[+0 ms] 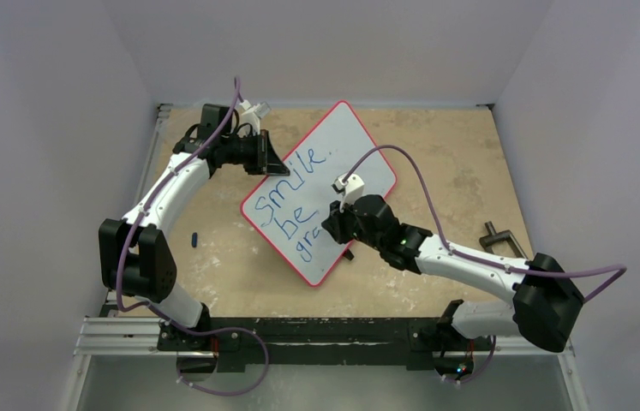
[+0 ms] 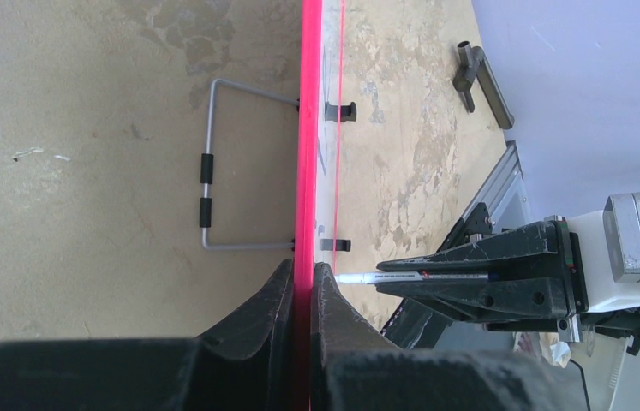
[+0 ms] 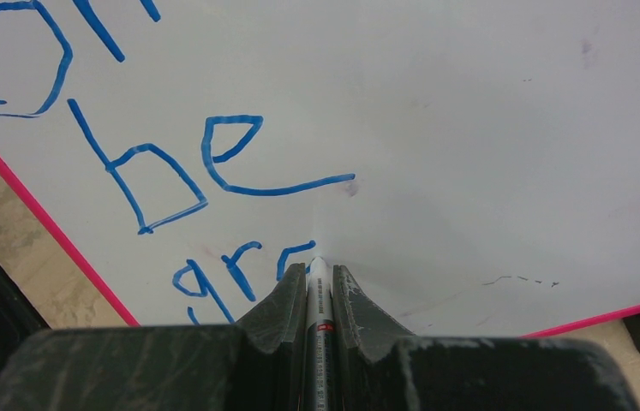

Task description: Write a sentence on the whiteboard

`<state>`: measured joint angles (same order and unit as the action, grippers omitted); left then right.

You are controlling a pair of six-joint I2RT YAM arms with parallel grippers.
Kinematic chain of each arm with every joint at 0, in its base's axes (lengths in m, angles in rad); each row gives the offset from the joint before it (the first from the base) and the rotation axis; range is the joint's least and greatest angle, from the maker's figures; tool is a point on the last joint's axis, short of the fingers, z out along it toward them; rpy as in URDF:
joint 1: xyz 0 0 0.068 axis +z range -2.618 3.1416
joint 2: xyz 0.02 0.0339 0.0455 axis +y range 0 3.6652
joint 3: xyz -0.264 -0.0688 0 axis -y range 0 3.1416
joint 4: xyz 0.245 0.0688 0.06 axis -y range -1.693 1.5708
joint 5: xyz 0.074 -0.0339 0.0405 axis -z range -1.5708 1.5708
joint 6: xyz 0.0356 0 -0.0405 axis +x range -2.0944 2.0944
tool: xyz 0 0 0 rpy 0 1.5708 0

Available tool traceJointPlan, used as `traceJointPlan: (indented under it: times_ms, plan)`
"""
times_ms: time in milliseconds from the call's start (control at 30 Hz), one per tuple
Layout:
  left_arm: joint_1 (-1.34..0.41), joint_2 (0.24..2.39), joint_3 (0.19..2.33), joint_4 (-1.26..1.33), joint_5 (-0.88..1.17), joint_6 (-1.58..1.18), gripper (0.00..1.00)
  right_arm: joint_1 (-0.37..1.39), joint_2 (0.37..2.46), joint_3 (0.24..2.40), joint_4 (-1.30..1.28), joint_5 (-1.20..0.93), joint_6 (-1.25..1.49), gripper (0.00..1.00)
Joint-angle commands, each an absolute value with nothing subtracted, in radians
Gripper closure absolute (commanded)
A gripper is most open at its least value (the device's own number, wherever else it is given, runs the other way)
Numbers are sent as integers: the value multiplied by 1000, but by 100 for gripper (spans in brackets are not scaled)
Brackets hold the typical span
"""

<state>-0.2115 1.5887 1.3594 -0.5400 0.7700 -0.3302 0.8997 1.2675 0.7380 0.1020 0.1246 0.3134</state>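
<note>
Black fingers of the right gripper (image 3: 320, 276) fill the foreground of its wrist view, pinched tight on a slim white marker (image 3: 320, 338) whose tip meets the large flat white whiteboard with a thin red rim (image 1: 363, 141). The blue handwritten sentence (image 3: 213, 163) reads "smile" and "be" on slanted lines. A third line has begun as "gr" plus a partial stroke right at the tip, so the writing looks unfinished, perhaps two thirds done. The whiteboard sits mid-table, turned diagonally, with the right arm over its near-right edge. The left gripper (image 2: 303, 274) is clamped on the red rim at the board's far-left edge, one finger on each face. A thin grey wire stand (image 2: 206, 180) shows on one side of the rim and small black feet (image 2: 340, 110) just beside it on the other. The board is likely light, stiff and slick, apt to skid or tip under pen pressure, so the rim is the sensible hold. A grip on the face would smear fresh ink. On the worn tan tabletop (image 1: 462, 171) lie a small dark blue piece (image 1: 194, 238) left of the board and a grey metal handle (image 1: 500, 240) to the right
</note>
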Motion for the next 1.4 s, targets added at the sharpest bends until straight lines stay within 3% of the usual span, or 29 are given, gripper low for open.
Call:
traceJointPlan:
  times_ms: [0, 900, 1367]
  plan:
    - [-209, 1555, 1382, -520, 711, -336, 100, 896, 1277, 767, 161, 102, 325, 100]
    - [-209, 1551, 1382, -521, 710, -335, 100, 895, 1178, 653, 132, 129, 351, 100]
    - [-209, 1546, 1381, -522, 710, -334, 100, 894, 1125, 857, 25, 214, 259, 100]
